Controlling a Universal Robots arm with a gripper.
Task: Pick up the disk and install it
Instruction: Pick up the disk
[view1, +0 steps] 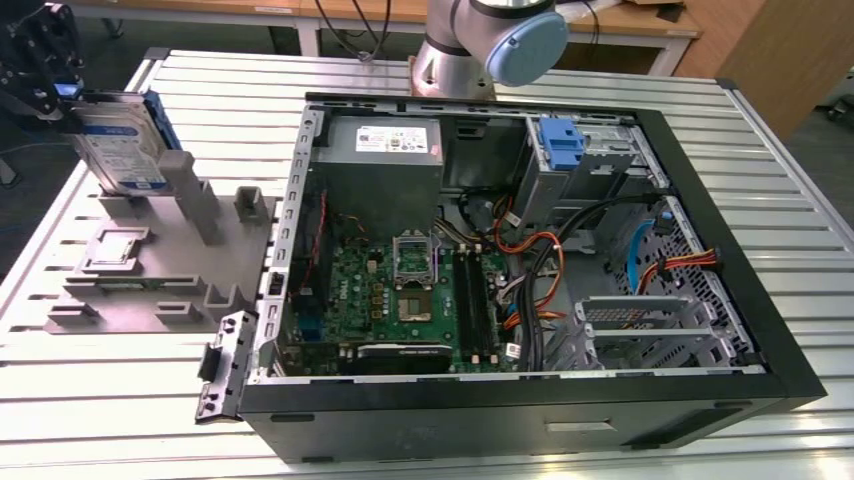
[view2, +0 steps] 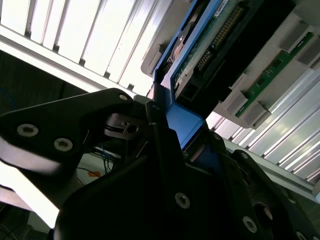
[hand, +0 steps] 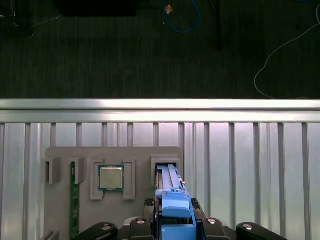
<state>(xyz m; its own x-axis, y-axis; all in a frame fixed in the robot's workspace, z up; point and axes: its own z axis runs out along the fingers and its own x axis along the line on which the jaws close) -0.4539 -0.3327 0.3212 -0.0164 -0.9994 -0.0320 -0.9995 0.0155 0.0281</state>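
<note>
One hand (view1: 64, 98) clamped on one disk (view1: 123, 145), one grey holder (view1: 147, 265)

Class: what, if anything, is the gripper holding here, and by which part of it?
The gripper holds the disk, clamped by the top end of its blue carrier frame, standing at the grey holder block.

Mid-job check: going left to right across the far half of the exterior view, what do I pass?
gripper → the disk standing at the grey holder block → power supply inside the computer case → blue bracket on the drive bay
</note>
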